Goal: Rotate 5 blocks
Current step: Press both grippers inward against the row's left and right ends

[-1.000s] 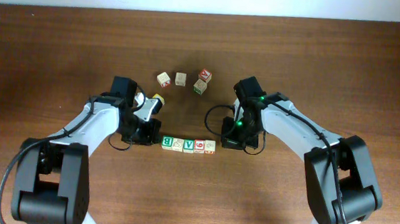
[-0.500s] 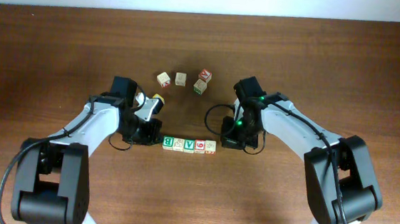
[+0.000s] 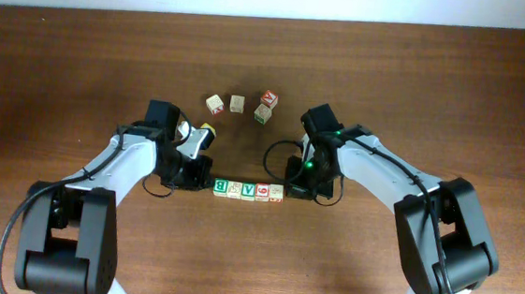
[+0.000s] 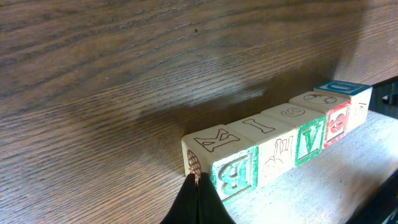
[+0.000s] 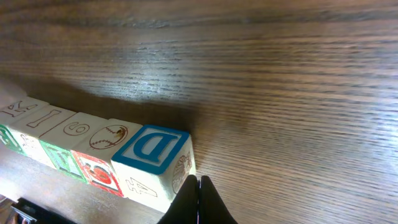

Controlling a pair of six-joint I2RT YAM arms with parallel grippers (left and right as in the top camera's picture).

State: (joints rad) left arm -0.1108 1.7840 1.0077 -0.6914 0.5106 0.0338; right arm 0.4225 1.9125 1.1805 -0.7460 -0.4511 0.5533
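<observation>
You have the left gripper (image 4: pixel 198 191) and right gripper (image 5: pixel 198 190) pressed together, empty, at opposite ends of the row of blocks (image 3: pixel 248 191).

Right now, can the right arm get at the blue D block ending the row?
Likely yes: the shut right gripper sits right beside the blue D block, at its free end face, and nothing stands between them.

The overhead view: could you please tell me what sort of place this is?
Probably a robotics lab bench: a wooden table, a left arm and a right arm reaching over it, and a row of alphabet blocks lined up between them.
</observation>
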